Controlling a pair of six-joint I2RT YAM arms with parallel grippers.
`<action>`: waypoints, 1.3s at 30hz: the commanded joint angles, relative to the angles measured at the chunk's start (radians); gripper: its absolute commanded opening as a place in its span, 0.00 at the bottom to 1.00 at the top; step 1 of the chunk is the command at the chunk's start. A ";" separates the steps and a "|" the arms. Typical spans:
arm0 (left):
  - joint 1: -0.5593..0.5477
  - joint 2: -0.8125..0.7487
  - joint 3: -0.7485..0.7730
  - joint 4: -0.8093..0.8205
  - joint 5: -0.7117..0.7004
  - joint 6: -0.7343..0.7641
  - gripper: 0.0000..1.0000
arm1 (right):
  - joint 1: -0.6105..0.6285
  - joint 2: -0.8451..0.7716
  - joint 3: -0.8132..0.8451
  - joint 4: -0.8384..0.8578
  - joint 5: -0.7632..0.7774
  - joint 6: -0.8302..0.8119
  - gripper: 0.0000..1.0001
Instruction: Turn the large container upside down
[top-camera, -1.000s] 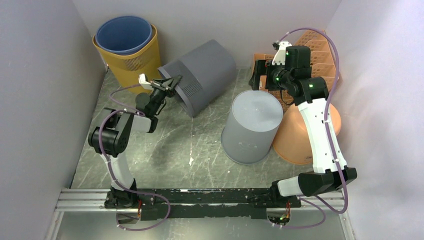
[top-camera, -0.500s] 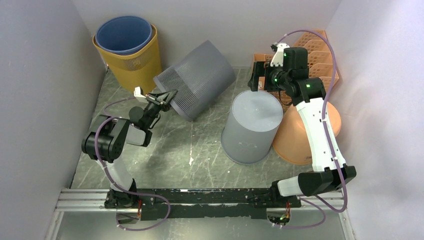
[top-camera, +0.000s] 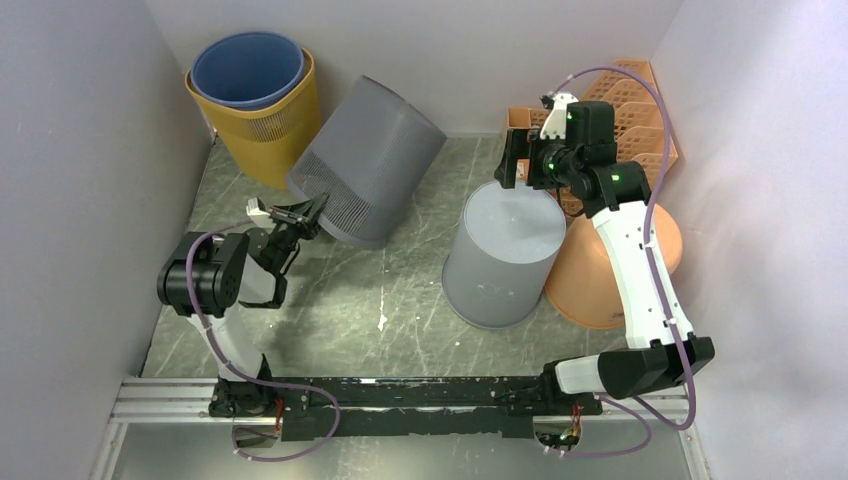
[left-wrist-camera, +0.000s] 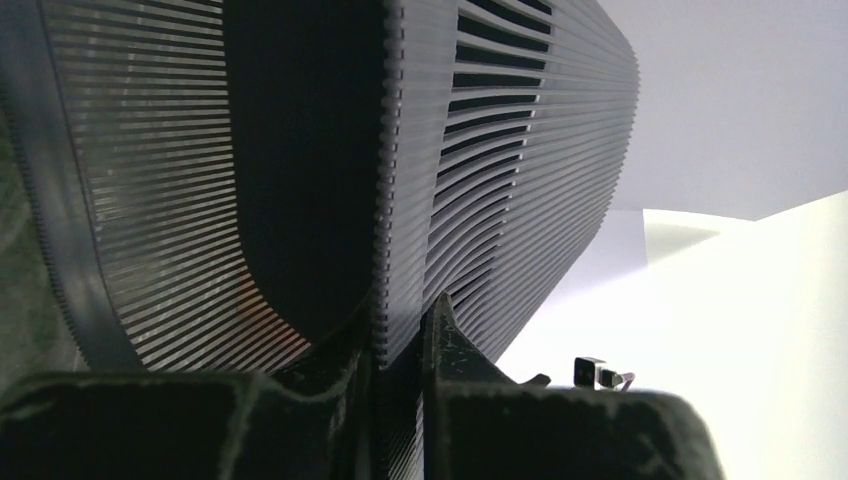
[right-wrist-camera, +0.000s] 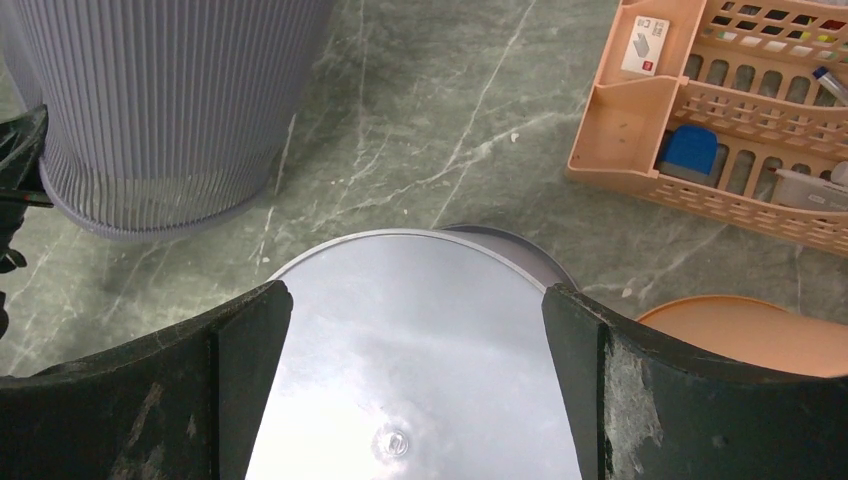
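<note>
Left wrist view shows my left gripper (left-wrist-camera: 400, 328) pinching the rim wall of the ribbed grey container (left-wrist-camera: 500, 150), one finger on each side. The container stands tilted near the table's (top-camera: 400, 300) back left corner, its mouth low toward my gripper and its closed base raised toward the back wall, just beside the yellow basket (top-camera: 270, 120) that holds the blue bin (top-camera: 246, 68). My right gripper (right-wrist-camera: 415, 298) is spread wide above the flat bottom of the upturned smooth grey bin (right-wrist-camera: 420, 390), with the orange tub (top-camera: 600, 270) by the right edge.
</note>
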 joint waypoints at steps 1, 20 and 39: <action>0.025 0.233 -0.149 0.266 0.112 0.200 0.26 | -0.005 -0.030 0.011 0.003 0.002 0.000 1.00; 0.142 0.237 -0.262 0.263 0.133 0.273 0.48 | -0.005 -0.047 0.003 -0.003 -0.005 0.009 1.00; 0.151 -0.434 0.312 -1.243 -0.210 0.887 0.41 | -0.005 -0.059 0.007 -0.011 0.002 0.007 1.00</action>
